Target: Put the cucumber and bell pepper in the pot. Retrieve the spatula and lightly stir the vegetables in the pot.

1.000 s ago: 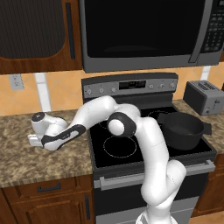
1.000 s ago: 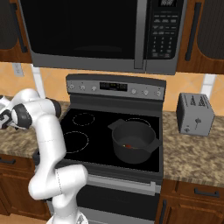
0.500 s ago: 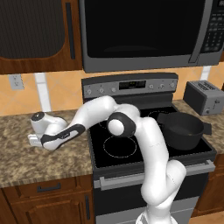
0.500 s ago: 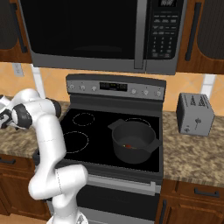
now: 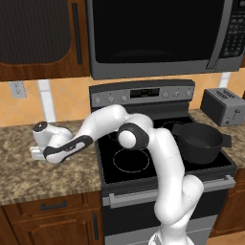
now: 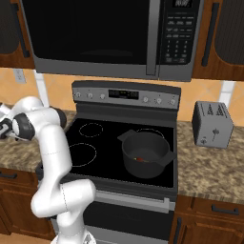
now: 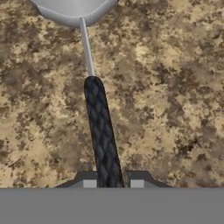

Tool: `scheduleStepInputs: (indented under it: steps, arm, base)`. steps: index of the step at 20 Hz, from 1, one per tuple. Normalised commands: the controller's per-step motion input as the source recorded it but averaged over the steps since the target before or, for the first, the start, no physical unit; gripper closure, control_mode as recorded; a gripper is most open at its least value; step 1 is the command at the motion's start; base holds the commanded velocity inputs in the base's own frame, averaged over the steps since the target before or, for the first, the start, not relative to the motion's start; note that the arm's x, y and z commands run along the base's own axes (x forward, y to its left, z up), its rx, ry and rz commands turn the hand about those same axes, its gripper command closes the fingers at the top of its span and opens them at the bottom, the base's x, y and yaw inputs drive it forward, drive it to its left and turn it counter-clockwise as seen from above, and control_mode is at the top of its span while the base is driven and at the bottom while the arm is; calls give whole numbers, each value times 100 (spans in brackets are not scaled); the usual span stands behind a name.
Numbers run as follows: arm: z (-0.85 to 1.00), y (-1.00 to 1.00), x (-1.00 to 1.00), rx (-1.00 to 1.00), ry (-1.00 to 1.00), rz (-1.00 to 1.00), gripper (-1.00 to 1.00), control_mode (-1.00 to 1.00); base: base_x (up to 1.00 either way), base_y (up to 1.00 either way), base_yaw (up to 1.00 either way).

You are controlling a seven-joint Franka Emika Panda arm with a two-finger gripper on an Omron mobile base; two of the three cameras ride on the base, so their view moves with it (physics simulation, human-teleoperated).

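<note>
In the hand view, the two-finger pincer (image 7: 113, 183) pinches the dark braided handle of the silver-headed spatula (image 7: 98, 127), which lies on the speckled brown granite counter (image 7: 175, 109). The right base view looks into the squat dark pot (image 6: 145, 153), well to the spatula's right, showing red and yellow-green vegetables (image 6: 139, 159) inside.

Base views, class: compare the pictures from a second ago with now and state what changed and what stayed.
No visible move: the arm is stretched over the left counter as before, claw down at the spatula handle. The pot stays on the stove with the vegetables inside.
</note>
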Motion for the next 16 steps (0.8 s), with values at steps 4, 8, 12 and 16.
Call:
scheduleStepInputs:
  steps: [4, 8, 12, 16]
  arm:
    - [86, -4, -89, 4, -13, 0, 100, -100]
    - [96, -39, -100, 13, -15, 0, 100, -100]
    - [87, -78, -100, 18, -13, -8, 100, -100]
    - [88, -93, -100, 36, -1, -16, 100, -100]
  base:
    - [0, 0, 0]
    - [0, 0, 0]
    - [0, 0, 0]
    - [0, 0, 0]
